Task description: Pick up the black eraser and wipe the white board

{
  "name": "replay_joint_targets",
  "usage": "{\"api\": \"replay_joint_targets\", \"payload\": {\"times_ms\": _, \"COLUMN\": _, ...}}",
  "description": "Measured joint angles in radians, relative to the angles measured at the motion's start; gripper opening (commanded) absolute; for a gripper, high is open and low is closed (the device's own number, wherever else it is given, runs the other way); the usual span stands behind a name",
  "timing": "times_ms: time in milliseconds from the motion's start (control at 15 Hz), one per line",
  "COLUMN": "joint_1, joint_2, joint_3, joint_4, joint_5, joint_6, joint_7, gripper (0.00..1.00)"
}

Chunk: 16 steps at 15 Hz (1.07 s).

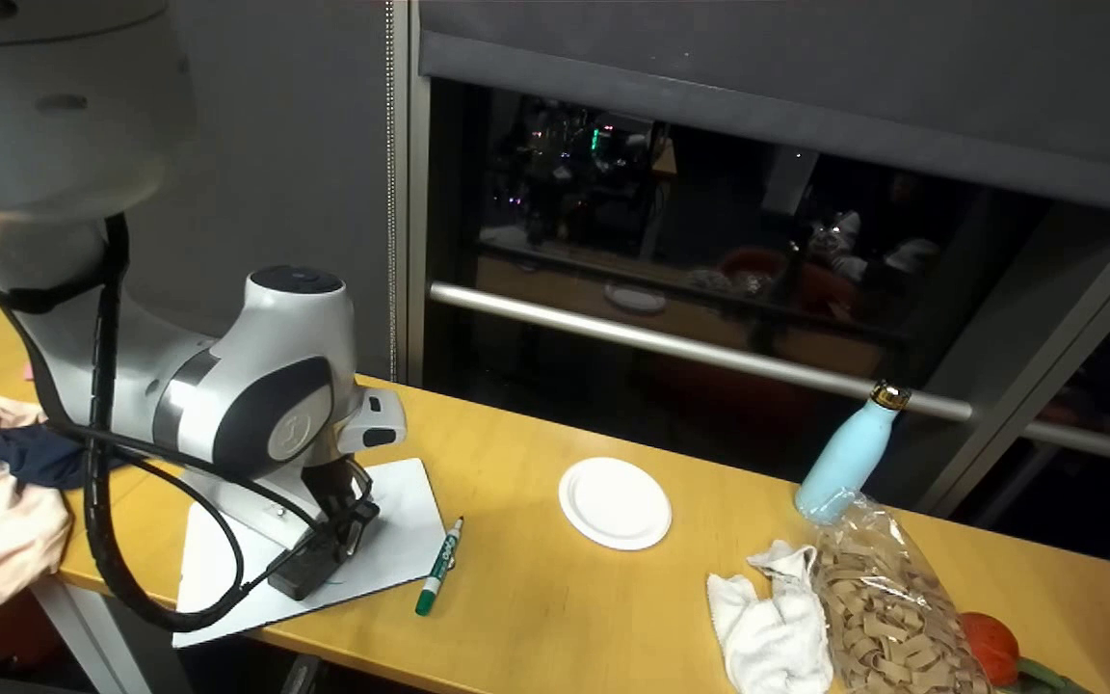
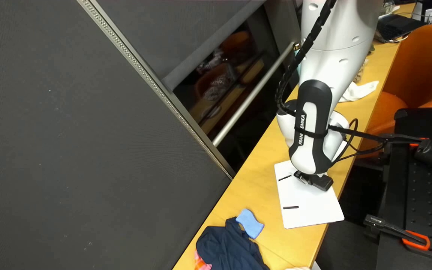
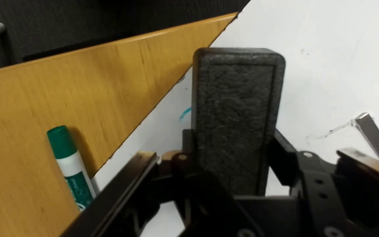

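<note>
Pinching the black eraser (image 3: 235, 112) by its long sides, the fingers (image 3: 284, 161) of the gripper (image 3: 234, 143) stand above the white board (image 3: 334, 75); beside them, on the table (image 3: 110, 82), lies a green marker (image 3: 70, 164); farther off, a white plate (image 1: 615, 503).

Green marker (image 3: 73, 172), its tip out of sight behind the tool (image 3: 233, 146) in wrist view.

Dark window (image 1: 690, 241) holds reflections; the tool (image 3: 232, 143) looks blurred close up.
</note>
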Motion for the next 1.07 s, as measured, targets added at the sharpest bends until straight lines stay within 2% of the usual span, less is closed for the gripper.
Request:
{"api": "replay_joint_targets", "payload": {"times_ms": 533, "joint_1": 0.033, "joint_2": 0.075, "joint_3": -0.017, "joint_4": 0.053, "joint_5": 0.0, "joint_6": 0.003, "joint_7": 0.025, "gripper": 0.31}}
{"api": "replay_joint_targets", "payload": {"times_ms": 1067, "joint_1": 0.034, "joint_2": 0.081, "joint_3": -0.046, "joint_4": 0.069, "joint_5": 0.001, "joint_6": 0.003, "joint_7": 0.041, "gripper": 0.31}}
